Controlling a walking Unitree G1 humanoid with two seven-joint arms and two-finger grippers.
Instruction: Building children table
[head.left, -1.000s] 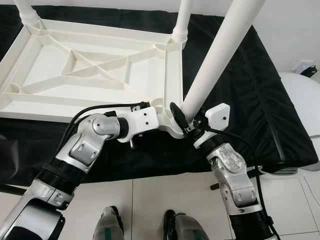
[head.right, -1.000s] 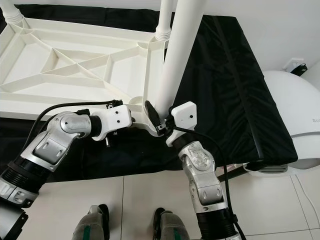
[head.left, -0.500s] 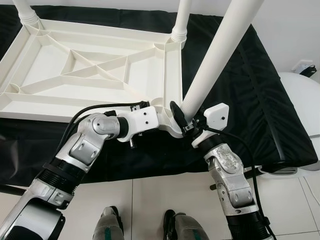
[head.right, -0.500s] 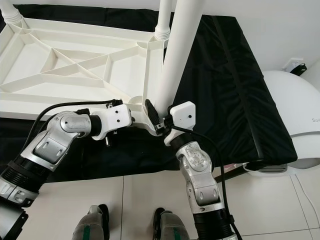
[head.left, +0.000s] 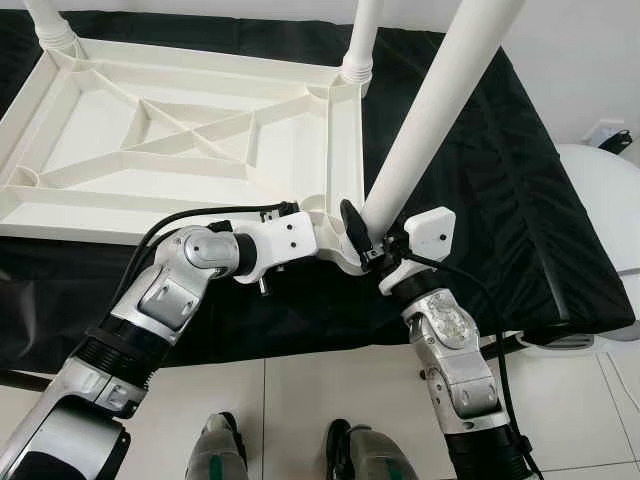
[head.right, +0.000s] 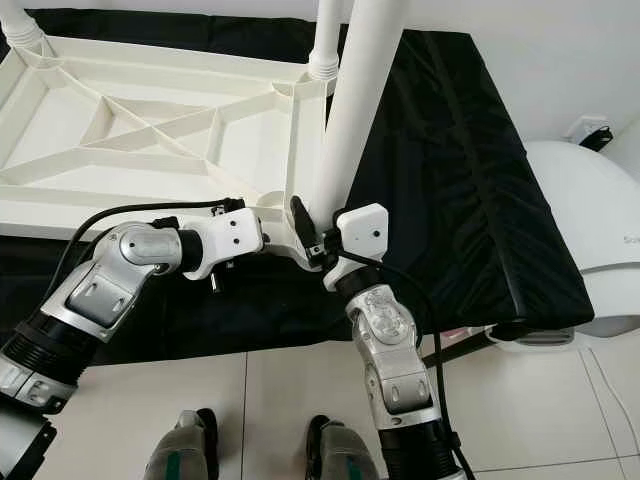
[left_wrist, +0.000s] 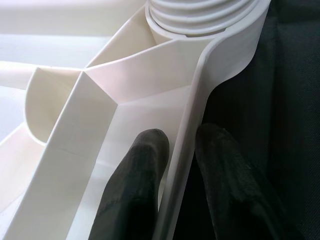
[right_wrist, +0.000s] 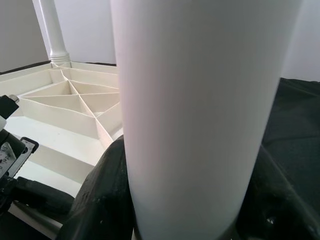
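Right end effector (head.left: 366, 240) clamps the table leg (head.left: 430, 110); left end effector (left_wrist: 175, 165) pinches the tabletop rim (left_wrist: 187, 140) (upside down).

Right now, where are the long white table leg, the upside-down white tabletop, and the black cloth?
Long white table leg (head.left: 430, 110), left eye view, mid-shaft.
Upside-down white tabletop (head.left: 150, 135), left eye view, crossing ribs.
Black cloth (head.left: 500, 200), left eye view, right part.

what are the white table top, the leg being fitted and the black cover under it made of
Table top: looks like moulded plastic, matte white, with thin cross ribs cast into its underside.
Leg held by the right gripper: probably the same plastic, smooth with a slight sheen; threaded rings show at its socket.
Black cover: seems a woven fabric, creased and faintly shiny.
The left gripper pinches the top's thin rim.
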